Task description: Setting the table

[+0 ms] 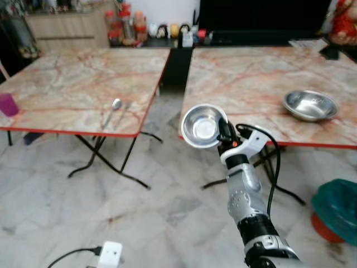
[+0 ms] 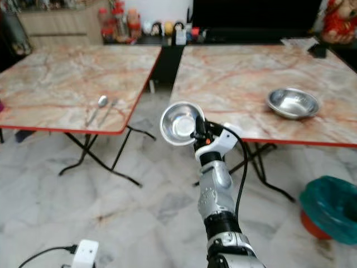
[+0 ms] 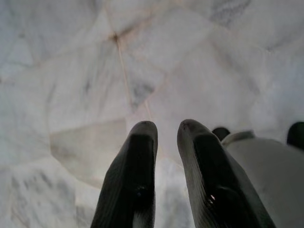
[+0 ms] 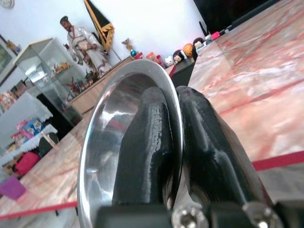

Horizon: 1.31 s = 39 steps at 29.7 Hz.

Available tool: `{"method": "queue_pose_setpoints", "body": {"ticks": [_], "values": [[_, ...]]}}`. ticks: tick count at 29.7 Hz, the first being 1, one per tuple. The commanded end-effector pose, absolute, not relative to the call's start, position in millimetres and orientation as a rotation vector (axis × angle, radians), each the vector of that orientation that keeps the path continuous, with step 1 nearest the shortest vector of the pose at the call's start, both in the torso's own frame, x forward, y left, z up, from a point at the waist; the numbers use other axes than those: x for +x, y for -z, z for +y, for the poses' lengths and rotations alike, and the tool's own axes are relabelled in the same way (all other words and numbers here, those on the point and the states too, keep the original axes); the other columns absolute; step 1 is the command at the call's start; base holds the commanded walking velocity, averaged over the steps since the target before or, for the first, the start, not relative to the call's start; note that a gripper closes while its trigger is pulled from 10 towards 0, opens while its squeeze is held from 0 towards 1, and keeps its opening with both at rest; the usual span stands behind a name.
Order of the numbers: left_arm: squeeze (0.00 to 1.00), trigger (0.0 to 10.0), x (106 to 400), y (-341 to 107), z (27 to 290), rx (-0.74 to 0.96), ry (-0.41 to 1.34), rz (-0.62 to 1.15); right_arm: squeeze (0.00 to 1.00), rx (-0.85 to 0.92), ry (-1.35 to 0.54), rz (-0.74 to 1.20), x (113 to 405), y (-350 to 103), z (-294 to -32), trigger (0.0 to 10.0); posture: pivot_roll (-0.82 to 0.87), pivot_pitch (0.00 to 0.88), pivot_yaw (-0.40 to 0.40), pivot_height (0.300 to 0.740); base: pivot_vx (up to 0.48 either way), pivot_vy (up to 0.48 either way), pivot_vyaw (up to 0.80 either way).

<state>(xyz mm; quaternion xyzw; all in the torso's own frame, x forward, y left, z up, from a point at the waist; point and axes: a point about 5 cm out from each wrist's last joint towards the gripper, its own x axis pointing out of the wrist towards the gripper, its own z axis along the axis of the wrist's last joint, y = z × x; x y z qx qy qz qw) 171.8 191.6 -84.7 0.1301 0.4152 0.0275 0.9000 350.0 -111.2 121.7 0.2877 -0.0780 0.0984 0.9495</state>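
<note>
While the small round steel bowl [image 1: 202,126] is pinched by its rim in the closed right end effector [image 1: 225,133], it is held above the floor, just before the near left corner of the right marble table [image 1: 245,78]; the table lies ahead and rightward.

The left end effector [image 3: 166,142], nearly closed and empty, hangs over the floor.

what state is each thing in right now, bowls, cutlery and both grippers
held steel bowl: tipped on edge, rim pinched, above the floor between the tables
right gripper: shut on the bowl's rim
second steel bowl: upright on the right table
spoon: lying flat on the left table
left gripper: hanging over the floor, fingers nearly together, holding nothing
</note>
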Motion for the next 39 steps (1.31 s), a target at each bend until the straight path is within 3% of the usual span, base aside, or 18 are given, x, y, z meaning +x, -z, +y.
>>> {"method": "queue_pose_setpoints", "body": {"ticks": [1, 14, 22, 39], "values": [[0.00, 10.0, 166.9, 85.9, 200.9, 0.285, -0.075, 0.882, 0.00, 0.598, -0.217, -0.172, 352.4, -128.5, -104.5, 10.0, 0.03, 0.008, 0.028, 0.740, 0.000, -0.319, 0.00], [0.00, 10.0, 165.8, 87.3, 195.4, 0.212, -0.077, 0.888, 0.00, 0.608, -0.201, -0.158, 354.2, -126.9, -107.6, 10.0, 0.04, 0.005, 0.021, 0.740, 0.000, -0.047, 0.00], [0.00, 10.0, 167.4, 86.7, 195.2, 0.227, -0.071, 0.886, 0.00, 0.641, -0.194, -0.135, 356.7, -126.3, -107.0, 10.0, 0.04, 0.000, 0.020, 0.740, 0.370, 0.000, -0.39], [0.00, 10.0, 169.5, 85.7, 195.7, 0.228, -0.069, 0.880, 0.00, 0.642, -0.192, -0.162, 356.4, -129.6, -105.9, 10.0, 0.04, 0.000, 0.020, 0.740, 0.399, 0.000, 0.00]]}}
